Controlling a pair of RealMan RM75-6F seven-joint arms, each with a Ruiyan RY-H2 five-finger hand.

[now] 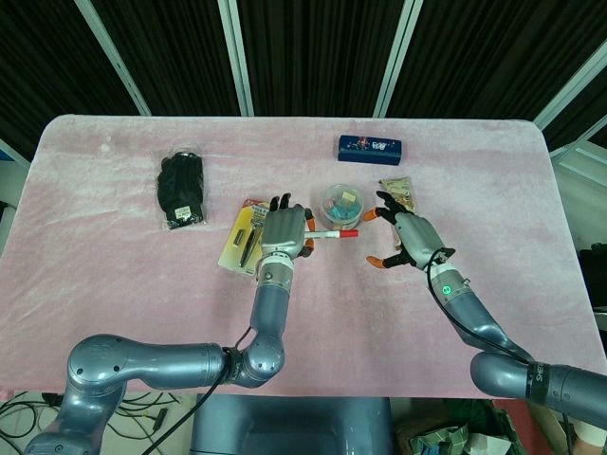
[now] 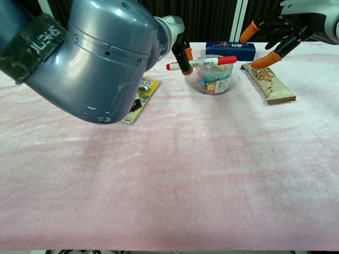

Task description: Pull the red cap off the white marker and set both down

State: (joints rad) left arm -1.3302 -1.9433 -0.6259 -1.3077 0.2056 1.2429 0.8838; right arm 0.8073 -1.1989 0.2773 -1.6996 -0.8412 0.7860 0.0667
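Observation:
My left hand [image 1: 285, 230] holds the white marker [image 1: 327, 233] level above the pink table, the red cap [image 1: 348, 232] still on and pointing toward my right side. In the chest view the marker [image 2: 198, 63] hangs in front of the clear tub, its red cap [image 2: 226, 60] at the right end, pinched by the left hand's fingers [image 2: 183, 57]. My right hand [image 1: 406, 237] hovers a short way right of the cap, fingers spread, holding nothing; it shows at the upper right in the chest view [image 2: 288, 29].
A clear round tub of coloured clips [image 1: 340, 199] sits just behind the marker. A snack bar [image 1: 398, 191], a blue case [image 1: 369, 147], a black glove [image 1: 182, 190] and a yellow tool card [image 1: 243, 237] lie on the pink cloth [image 1: 114, 284].

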